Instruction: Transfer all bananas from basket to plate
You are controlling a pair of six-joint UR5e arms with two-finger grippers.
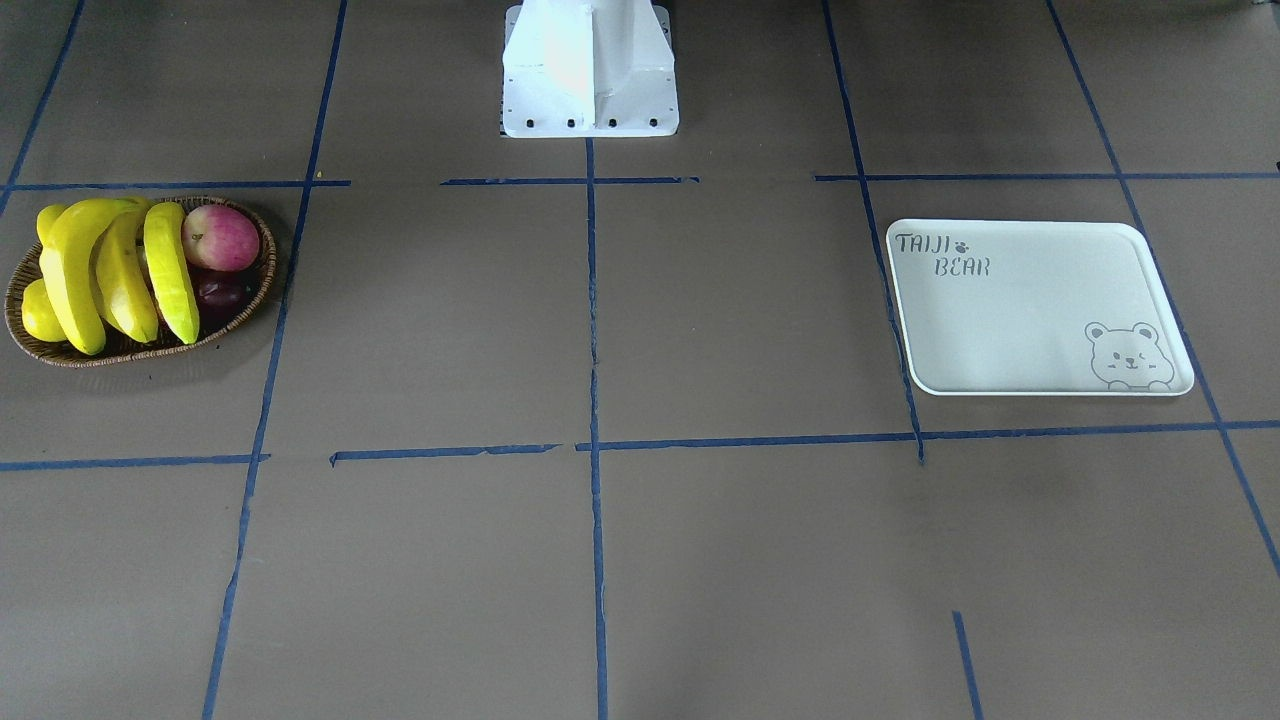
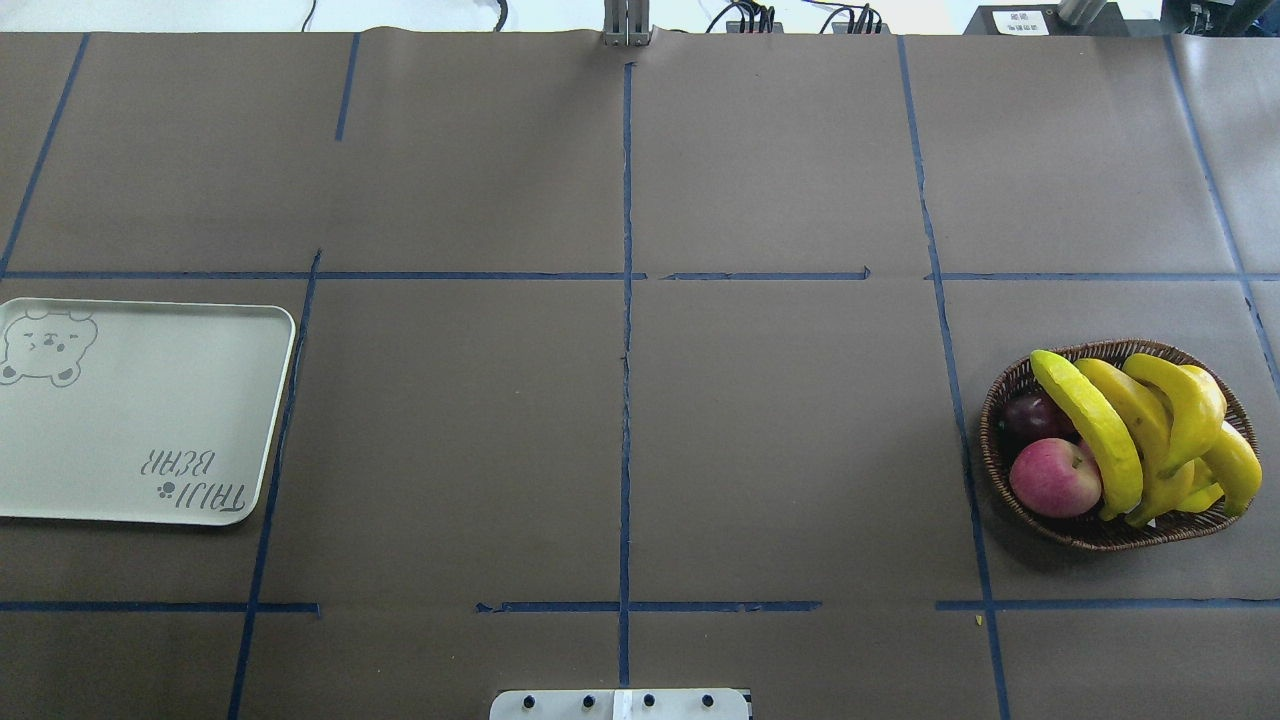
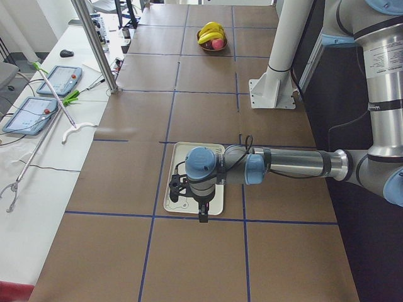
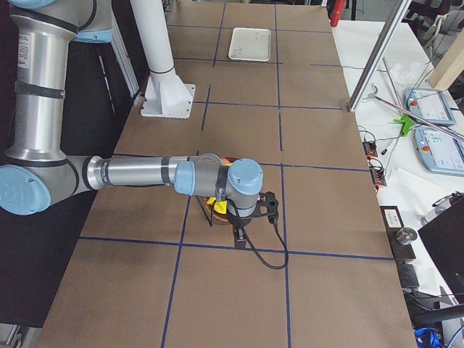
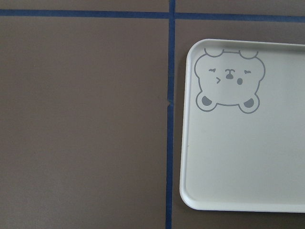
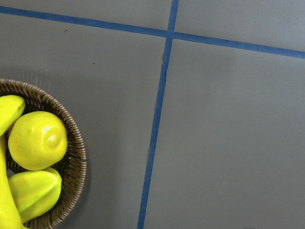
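Observation:
Several yellow bananas (image 1: 110, 275) lie side by side in the brown wicker basket (image 1: 262, 285), at the right in the overhead view (image 2: 1120, 430). The white plate (image 1: 1030, 310) with the bear drawing lies bare at the other side (image 2: 130, 420). My left gripper (image 3: 200, 211) hangs high over the plate's near end. My right gripper (image 4: 239, 235) hangs high over bare table beside the basket. Both show only in the side views, so I cannot tell if they are open or shut. The right wrist view shows banana tips (image 6: 33, 193) at the basket's rim (image 6: 78, 152).
A red apple (image 1: 220, 237) and a dark purple fruit (image 1: 222, 293) share the basket, with a round yellow fruit (image 6: 37, 140) at its end. The robot's white base (image 1: 590, 70) stands mid-table. Blue tape lines cross the brown table.

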